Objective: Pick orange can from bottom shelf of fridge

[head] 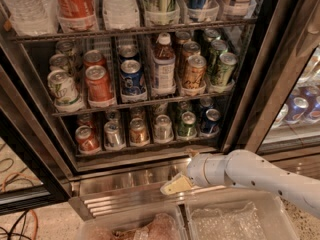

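Your end effector, which is open, hangs at five o'clock of the orange can, which stands ungrasped on the bottom shelf, so the whole pick is left.

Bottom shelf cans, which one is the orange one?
The third can from the left, between two silver cans. The end effector hangs below that shelf.

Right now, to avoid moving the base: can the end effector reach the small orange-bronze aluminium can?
Probably yes: the end effector hangs below the dark wire bottom shelf, and the orange can stands front-row with nothing visibly before it.
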Robot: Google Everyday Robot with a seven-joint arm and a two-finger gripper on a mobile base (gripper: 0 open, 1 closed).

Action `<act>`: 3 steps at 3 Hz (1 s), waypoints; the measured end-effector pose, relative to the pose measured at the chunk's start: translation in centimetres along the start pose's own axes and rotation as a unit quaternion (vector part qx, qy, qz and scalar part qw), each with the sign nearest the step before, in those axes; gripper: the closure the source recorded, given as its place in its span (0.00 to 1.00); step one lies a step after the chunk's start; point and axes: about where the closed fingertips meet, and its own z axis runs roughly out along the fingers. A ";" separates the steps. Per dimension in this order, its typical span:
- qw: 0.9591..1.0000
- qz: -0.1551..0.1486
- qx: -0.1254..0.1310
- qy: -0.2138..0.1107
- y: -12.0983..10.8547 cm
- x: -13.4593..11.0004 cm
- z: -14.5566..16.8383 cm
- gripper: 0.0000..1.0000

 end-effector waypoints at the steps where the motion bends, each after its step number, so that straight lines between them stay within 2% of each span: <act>1: 0.999 0.000 -0.001 -0.052 -0.3 -2.7 1.7 0.00; 3: 0.998 0.003 -0.010 -0.064 0.4 -3.4 2.8 0.00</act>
